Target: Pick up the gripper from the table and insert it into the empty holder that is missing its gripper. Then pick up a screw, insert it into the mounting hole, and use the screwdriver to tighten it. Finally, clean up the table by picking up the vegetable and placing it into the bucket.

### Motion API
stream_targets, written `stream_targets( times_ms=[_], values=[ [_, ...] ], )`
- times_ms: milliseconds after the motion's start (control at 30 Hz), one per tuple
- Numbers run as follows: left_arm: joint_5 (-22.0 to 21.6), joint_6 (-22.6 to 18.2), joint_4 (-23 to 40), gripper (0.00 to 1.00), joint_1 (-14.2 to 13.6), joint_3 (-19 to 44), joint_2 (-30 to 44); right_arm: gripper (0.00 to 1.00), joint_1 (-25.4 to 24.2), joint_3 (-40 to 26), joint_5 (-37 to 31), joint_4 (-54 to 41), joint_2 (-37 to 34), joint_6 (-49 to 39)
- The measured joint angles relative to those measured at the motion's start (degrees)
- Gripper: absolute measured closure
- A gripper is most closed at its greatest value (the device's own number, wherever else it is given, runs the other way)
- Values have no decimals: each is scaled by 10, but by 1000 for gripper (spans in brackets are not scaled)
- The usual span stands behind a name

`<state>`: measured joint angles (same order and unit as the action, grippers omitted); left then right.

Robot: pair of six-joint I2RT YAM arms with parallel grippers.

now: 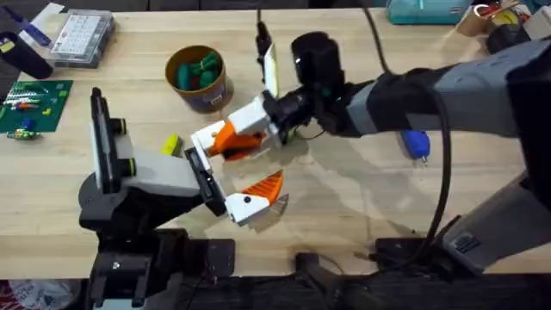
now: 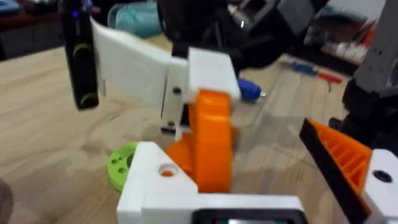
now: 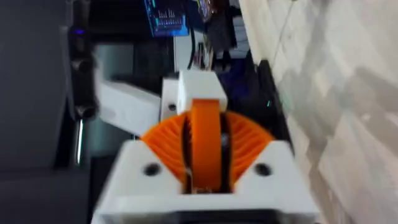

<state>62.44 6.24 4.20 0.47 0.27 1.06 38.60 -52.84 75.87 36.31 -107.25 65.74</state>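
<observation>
The loose gripper [image 1: 232, 140], a white piece with an orange pad, hangs above the table's middle with my right gripper [image 1: 251, 123] shut on it. In the right wrist view my right gripper [image 3: 205, 165] clamps the piece's orange part [image 3: 205, 118]. My left gripper [image 1: 234, 172] stands open, and the piece [image 2: 211, 143] sits against its white holder [image 2: 155, 186], which has a round mounting hole [image 2: 165, 169]. Its other finger [image 2: 348, 155] has an orange ribbed pad. The lime-green vegetable [image 1: 170, 145] lies beside the left arm. The bucket [image 1: 215, 90] stands behind it, and the blue screwdriver [image 1: 416, 144] lies at the right.
Darker green pieces lie inside the bucket. A clear parts box [image 1: 82, 39] and a green circuit board [image 1: 30, 103] sit at the far left. A black cable [image 1: 443, 172] loops over the right half of the table. Bare wood lies ahead of the grippers.
</observation>
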Motion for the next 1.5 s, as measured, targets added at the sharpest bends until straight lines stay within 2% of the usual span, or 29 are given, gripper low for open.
stream_targets(
  times_ms=[67, 267, 533, 700, 967, 1200, 1500],
  values=[
    [12, 0, -1, 11, -1, 0, 0, 476, 16, 0, 0, 0, -1, -2],
    [35, 0, -1, 11, -6, 0, 0, 395, 21, 0, 6, 1, -2, -2],
    [58, 0, -1, 11, -10, 0, 0, 325, -9, 0, 16, 1, -2, -2],
    [60, -2, -1, 11, -10, 0, 0, 319, -38, 0, 31, 1, -2, -2],
    [58, -2, -1, 11, -10, 0, 0, 248, -44, -1, 34, -18, 0, -1],
    [23, -2, -1, 11, -10, 0, 0, 223, -51, 6, 21, -63, 29, -17],
    [-49, -2, -1, 11, -10, 0, 0, 175, -95, 73, -10, -68, 91, -26]
  ],
)
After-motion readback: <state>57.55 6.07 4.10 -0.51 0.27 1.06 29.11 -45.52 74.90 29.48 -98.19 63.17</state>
